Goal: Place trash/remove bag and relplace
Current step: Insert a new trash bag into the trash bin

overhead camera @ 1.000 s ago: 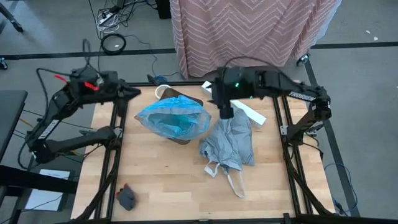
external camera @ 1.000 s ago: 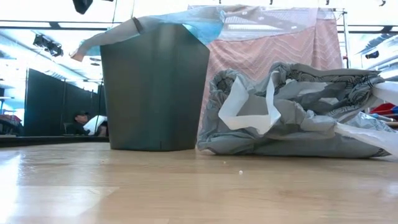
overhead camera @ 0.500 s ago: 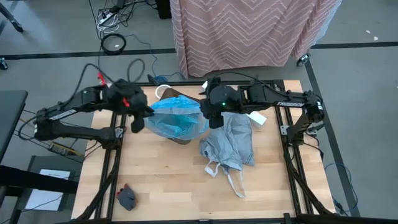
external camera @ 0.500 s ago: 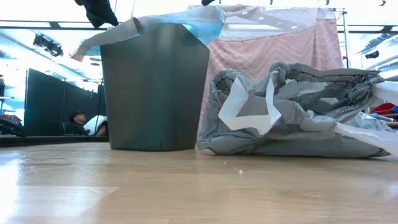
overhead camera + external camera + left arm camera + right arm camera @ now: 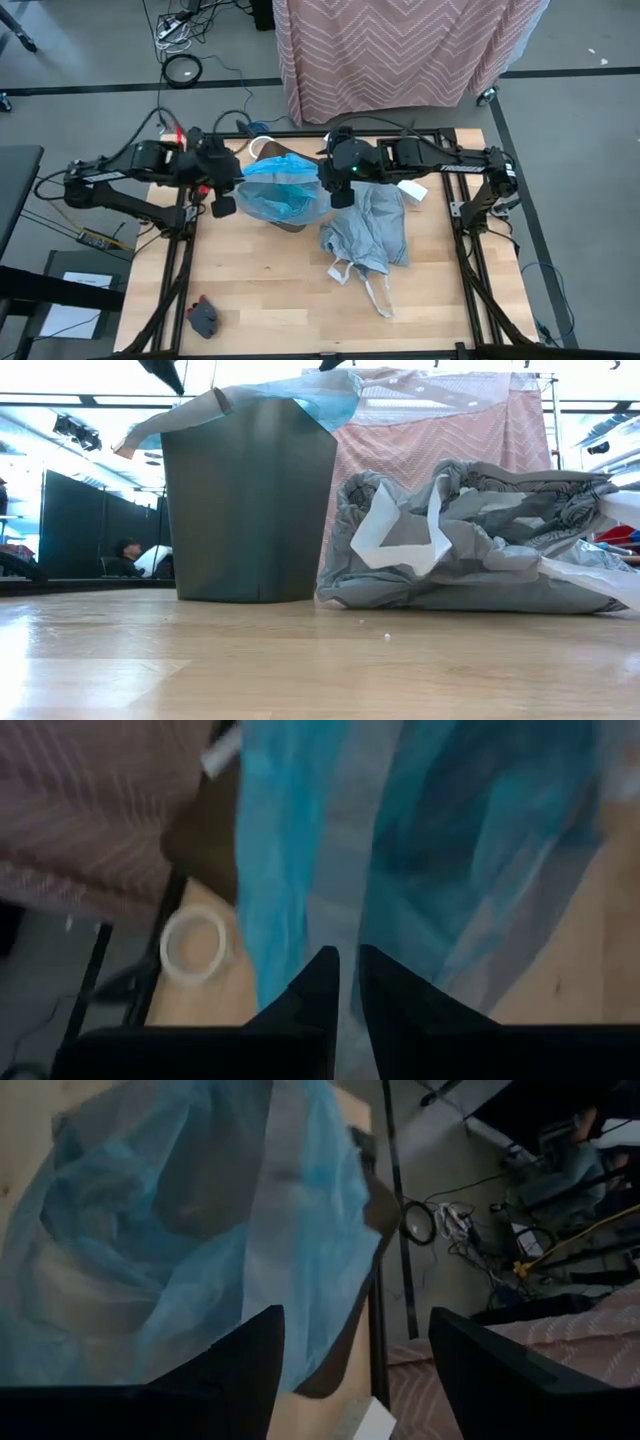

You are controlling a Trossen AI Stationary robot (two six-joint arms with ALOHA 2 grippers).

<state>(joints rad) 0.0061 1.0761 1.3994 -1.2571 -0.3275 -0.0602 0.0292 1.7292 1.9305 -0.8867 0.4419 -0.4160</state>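
Now | bags: one blue bag (image 5: 283,193), one grey bag (image 5: 369,229) | bins: one bin (image 5: 248,500)

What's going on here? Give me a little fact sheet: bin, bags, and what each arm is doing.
bin: dark grey bin, upright on the table
blue bag: draped over the bin's mouth
grey bag: lying crumpled beside the bin
left gripper: at the bin's left rim, fingers nearly together
right gripper: at the bin's right rim, open

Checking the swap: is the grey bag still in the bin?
Out. The grey bag lies crumpled on the table beside the bin, which holds the blue bag.
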